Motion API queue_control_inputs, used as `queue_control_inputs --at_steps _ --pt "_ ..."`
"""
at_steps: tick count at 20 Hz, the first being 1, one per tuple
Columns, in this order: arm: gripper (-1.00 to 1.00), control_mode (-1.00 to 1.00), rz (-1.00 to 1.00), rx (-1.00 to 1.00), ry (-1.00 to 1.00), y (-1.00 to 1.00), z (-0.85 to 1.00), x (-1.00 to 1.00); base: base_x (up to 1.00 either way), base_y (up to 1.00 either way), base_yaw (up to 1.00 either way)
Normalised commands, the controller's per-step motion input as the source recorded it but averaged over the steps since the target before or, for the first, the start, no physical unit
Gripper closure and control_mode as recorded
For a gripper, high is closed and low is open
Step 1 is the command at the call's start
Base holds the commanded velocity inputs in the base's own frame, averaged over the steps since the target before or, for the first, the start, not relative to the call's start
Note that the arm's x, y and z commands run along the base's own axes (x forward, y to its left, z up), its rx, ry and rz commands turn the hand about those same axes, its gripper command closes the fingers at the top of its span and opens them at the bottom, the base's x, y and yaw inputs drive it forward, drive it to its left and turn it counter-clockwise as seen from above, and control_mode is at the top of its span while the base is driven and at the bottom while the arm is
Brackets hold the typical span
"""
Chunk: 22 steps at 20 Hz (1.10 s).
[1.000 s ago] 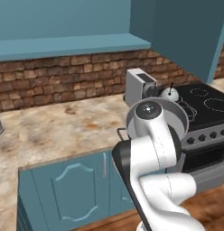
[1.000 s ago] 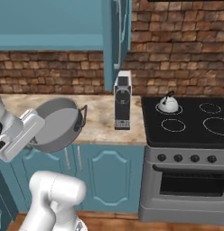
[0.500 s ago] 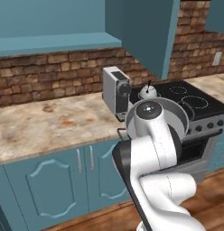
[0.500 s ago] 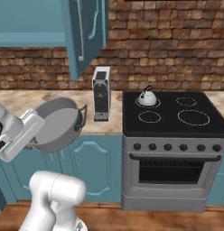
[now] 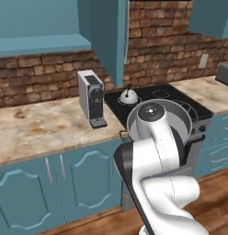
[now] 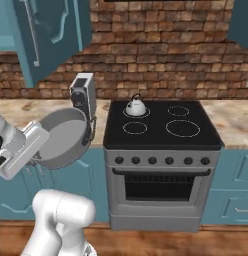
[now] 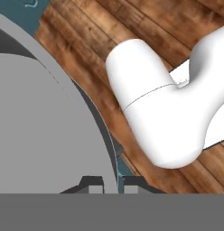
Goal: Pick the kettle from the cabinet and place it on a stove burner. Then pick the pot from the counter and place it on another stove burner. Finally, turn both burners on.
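- the shallow round grey metal pot [image 6: 63, 136] hangs in the air in front of the low teal cabinets [image 6: 223, 185], tilted so its open mouth faces up and towards the robot in the right base view; a small loop handle shows at its right edge, near the stove's front corner.
- in the hand view the pot's [image 7: 46, 131] wall is a wide plain grey curve, and its thin rim runs down between the 2 dark finger tips of the gripper [image 7: 107, 184], which are clenched on that rim.
- in the left base view only a grey arc of the pot [image 5: 180, 120] shows around the robot's white arm; the rest is hidden behind the arm.
- the small dome-shaped silvery-white kettle [image 6: 135, 106] with a thin black arched handle sits upright on the rear left ring of the glossy black glass cooktop [image 6: 158, 135]; in the left base view the kettle [image 5: 128, 96] sits at the back of the cooktop.
- 3 other white rings on the cooktop are bare in the right base view.
- a tall grey boxy machine [image 5: 92, 98] stands on the beige-and-brown marbled stone countertop [image 5: 37, 128] just left of the stove.
- the teal-blue wall cabinet [image 6: 46, 30] is cut off by the top edge of the picture, its door hanging open.
- the knobs on the stove front are too small to read their setting.
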Motion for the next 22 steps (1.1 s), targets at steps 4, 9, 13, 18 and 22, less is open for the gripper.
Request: queue_control_inputs --at_steps 4,9,13,18,22 --pt "1.0 1.0 0.0 0.0 0.0 0.0 0.0 0.0 -0.07 -0.71 0.0" --pt "1.0 1.0 0.0 0.0 0.0 0.0 0.0 0.0 -0.04 -0.67 0.0" --pt "1.0 1.0 0.0 0.0 0.0 0.0 0.0 0.0 0.0 -0.59 0.01" --pt "1.0 1.0 0.0 0.0 0.0 0.0 0.0 0.0 0.05 -0.56 0.04" --pt "1.0 1.0 0.0 0.0 0.0 0.0 0.0 0.0 0.28 -0.56 0.08"
